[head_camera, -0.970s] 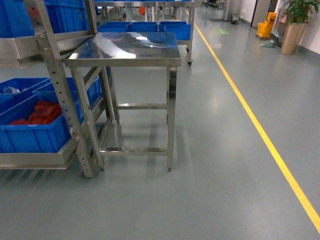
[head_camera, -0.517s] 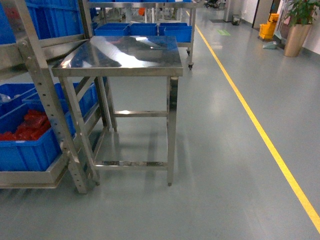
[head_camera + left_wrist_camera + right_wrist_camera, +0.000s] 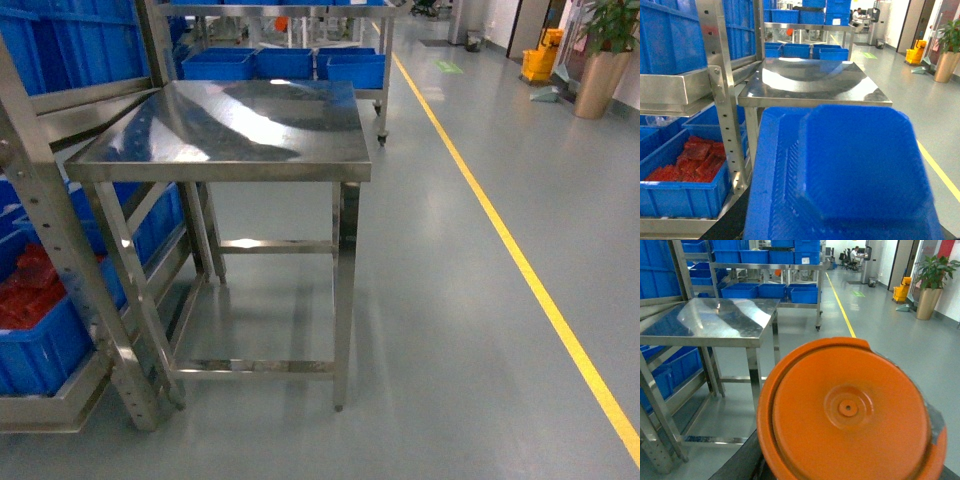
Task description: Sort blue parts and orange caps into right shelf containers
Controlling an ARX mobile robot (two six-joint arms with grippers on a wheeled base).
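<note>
A blue part (image 3: 850,170), a moulded bright-blue plastic piece, fills the lower left wrist view close to the lens and hides my left gripper's jaws. An orange cap (image 3: 850,410), round with a small centre hole, fills the lower right wrist view and hides my right gripper's jaws. Each piece hangs off the floor in front of its wrist camera. Neither arm shows in the head view. Blue containers (image 3: 45,345) sit on the steel rack (image 3: 60,260) at the left. One container (image 3: 682,197) there holds red pieces.
A steel table (image 3: 230,125) stands straight ahead, touching the rack. More blue crates (image 3: 290,65) sit under a far trolley. A yellow floor line (image 3: 520,260) runs along the right. A potted plant (image 3: 605,55) stands far right. Grey floor lies open to the right.
The head view has moved forward: the steel table looms larger and nearer, and the rack with its crates has slid toward the left edge.
</note>
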